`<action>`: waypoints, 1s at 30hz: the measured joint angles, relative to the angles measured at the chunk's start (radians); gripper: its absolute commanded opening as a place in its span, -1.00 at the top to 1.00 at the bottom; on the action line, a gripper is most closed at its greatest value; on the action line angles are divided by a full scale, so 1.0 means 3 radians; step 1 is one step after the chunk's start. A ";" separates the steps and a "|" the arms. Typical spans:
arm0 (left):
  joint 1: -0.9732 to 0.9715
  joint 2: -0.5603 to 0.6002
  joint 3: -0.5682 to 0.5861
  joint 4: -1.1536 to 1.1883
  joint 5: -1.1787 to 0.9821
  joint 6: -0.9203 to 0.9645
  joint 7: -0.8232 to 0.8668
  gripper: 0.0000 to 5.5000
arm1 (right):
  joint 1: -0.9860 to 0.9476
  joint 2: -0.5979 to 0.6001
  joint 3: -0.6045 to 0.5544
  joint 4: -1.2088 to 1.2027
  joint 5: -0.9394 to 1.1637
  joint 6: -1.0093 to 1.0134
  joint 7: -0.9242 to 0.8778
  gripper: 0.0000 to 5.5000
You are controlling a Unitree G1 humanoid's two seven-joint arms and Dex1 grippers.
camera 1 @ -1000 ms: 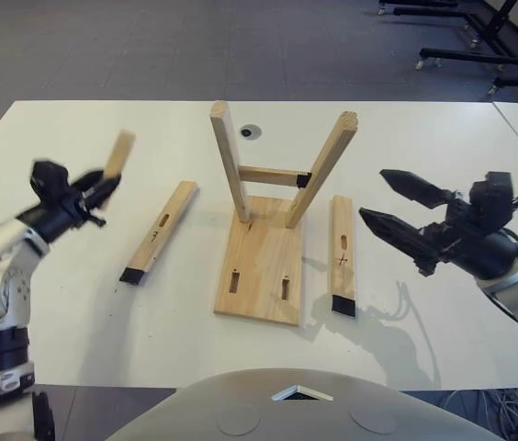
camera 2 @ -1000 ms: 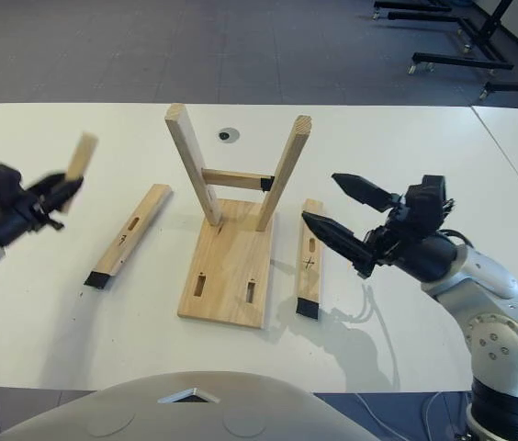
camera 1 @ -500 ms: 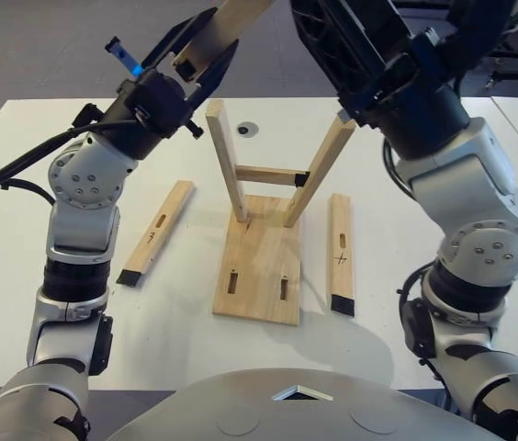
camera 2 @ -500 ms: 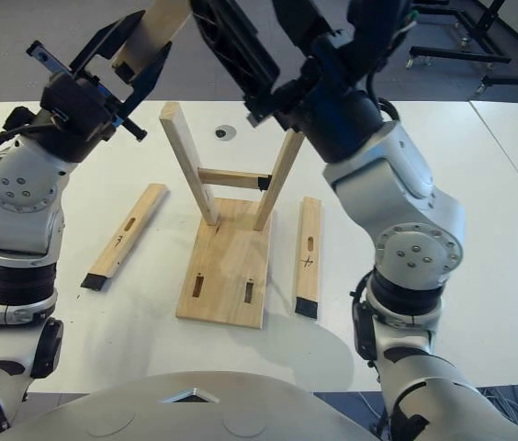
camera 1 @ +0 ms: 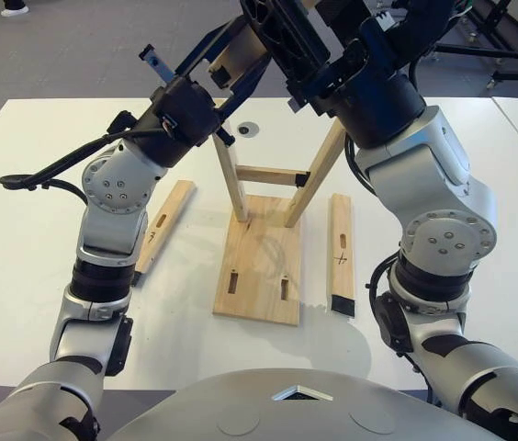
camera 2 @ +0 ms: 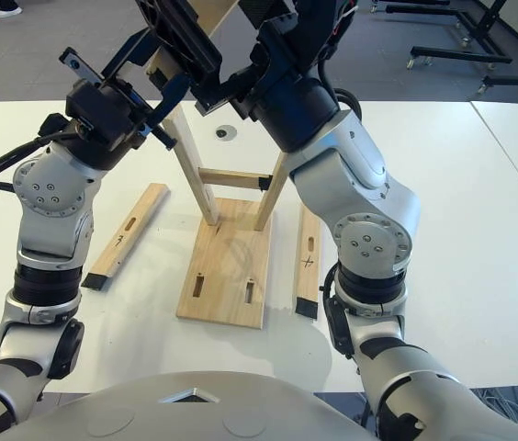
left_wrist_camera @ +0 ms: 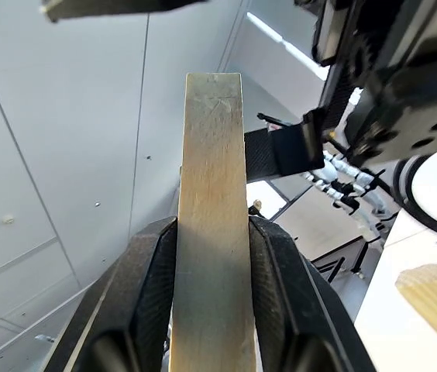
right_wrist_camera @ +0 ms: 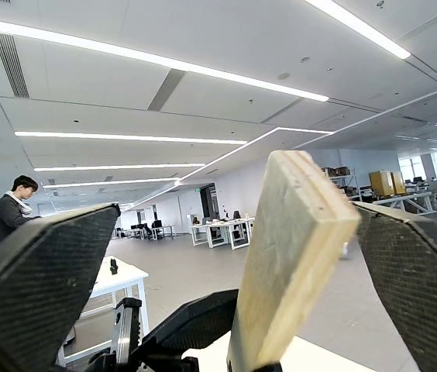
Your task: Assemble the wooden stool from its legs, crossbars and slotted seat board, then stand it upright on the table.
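Mid-build: the seat board (camera 1: 259, 266) lies flat with two upright legs (camera 1: 231, 175) slotted in and a fitted crossbar (camera 1: 268, 175) between them. Two spare legs (camera 1: 160, 230) lie on either side. The left tool (left_wrist_camera: 212, 256) clamps a loose crossbar (left_wrist_camera: 212, 155) held high. The right tool (right_wrist_camera: 230, 256) gapes around its tip, so I'd guess a handover comes next. Grey-floored hall, white desk (camera 1: 39, 184), wheeled stands (camera 2: 461, 62).
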 measured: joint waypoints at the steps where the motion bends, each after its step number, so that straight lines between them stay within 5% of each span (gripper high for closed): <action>1: 0.0000 -0.0017 -0.0008 -0.0004 -0.0001 0.0013 0.0000 0.53 | 0.0000 0.0009 -0.0001 0.0005 -0.0004 0.0000 0.0010 -0.89; 30: 0.0115 -0.0086 -0.0047 -0.0059 -0.0073 0.0169 -0.0008 0.53 | 0.0004 0.0161 -0.0050 0.0078 -0.0266 -0.0044 0.0165 0.80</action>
